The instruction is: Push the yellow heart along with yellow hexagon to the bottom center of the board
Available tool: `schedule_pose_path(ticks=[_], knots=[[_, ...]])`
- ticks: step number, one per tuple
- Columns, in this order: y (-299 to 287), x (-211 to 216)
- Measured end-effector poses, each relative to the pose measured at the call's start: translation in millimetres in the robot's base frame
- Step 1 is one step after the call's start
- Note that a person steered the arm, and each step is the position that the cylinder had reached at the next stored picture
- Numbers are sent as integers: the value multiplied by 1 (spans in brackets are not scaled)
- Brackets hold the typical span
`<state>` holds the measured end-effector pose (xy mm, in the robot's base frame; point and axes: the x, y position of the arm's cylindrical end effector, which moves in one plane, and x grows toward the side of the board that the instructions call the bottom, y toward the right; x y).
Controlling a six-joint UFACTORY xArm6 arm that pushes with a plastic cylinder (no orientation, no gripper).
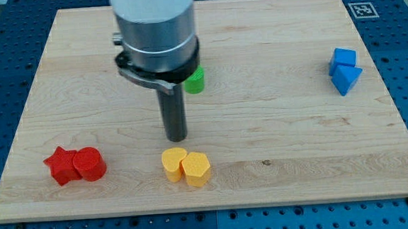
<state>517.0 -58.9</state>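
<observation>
The yellow heart [173, 163] and the yellow hexagon [197, 169] lie touching each other near the view's bottom edge, a little left of centre, heart on the left. My tip [177, 137] stands just above the heart, close to it with a small gap. The rod rises from there to the arm's grey cylinder [154, 25] at the view's top.
A red star [61, 165] and a red cylinder [89, 164] sit together at the lower left. A green block [195, 81] is partly hidden behind the arm. Two blue blocks [344, 70] sit at the right. The wooden board [275, 124] has a marker tag [360, 9] at its top right corner.
</observation>
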Motion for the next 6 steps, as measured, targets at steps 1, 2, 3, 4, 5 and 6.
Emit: schedule_pose_path(ticks=[1, 2, 3, 4, 5, 6], knots=[[-47, 0], [-75, 15], [-49, 37], [-10, 46], [20, 55], [25, 55]])
